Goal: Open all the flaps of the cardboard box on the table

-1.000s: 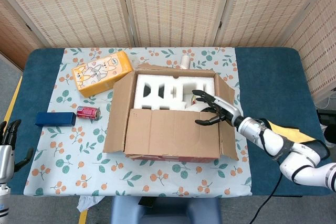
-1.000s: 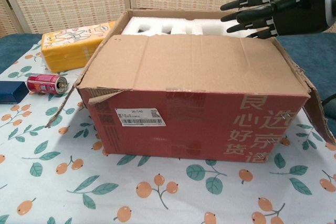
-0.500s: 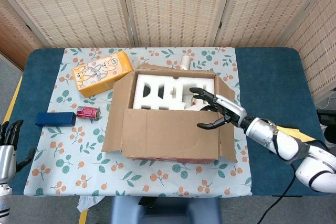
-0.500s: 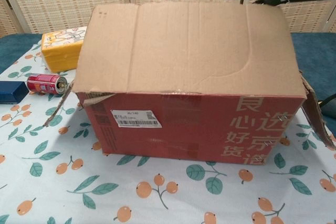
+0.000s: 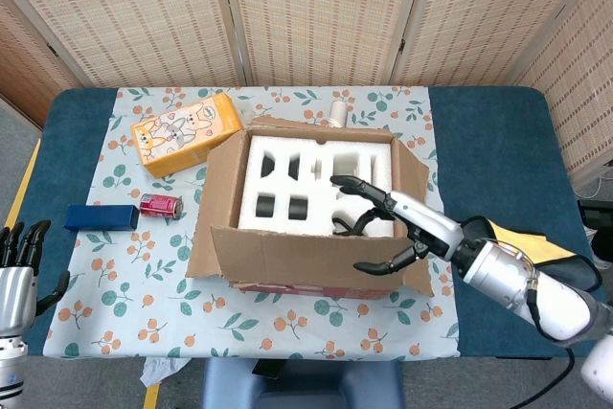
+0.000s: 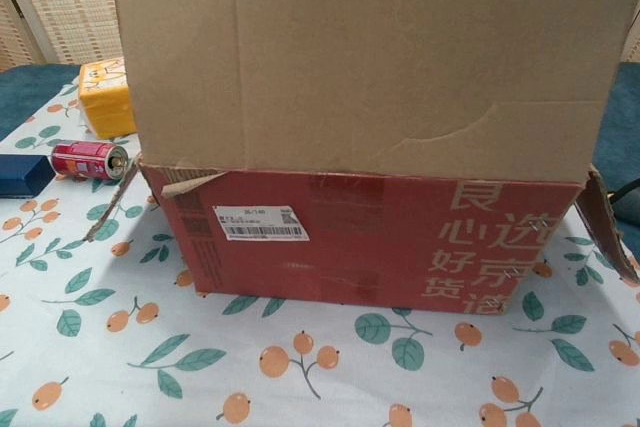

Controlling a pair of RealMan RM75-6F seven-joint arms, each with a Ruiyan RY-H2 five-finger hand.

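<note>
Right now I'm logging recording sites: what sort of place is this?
Probably an indoor test or demo corner: woven screens close off a table with a fruit-print cloth, holding a box.

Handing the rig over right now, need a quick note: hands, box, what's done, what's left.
Right hand: fingers apart, reaching over the right end of the near flap, which stands about upright; contact with it can't be confirmed. It holds nothing.
Left hand: idle at the table's left edge, holds nothing.
Cardboard box: mid-table on the patterned cloth, white foam insert exposed.
Done: left flap and right flap folded out; far flap folded out.
Left: push the near flap down and outward toward the robot.
</note>
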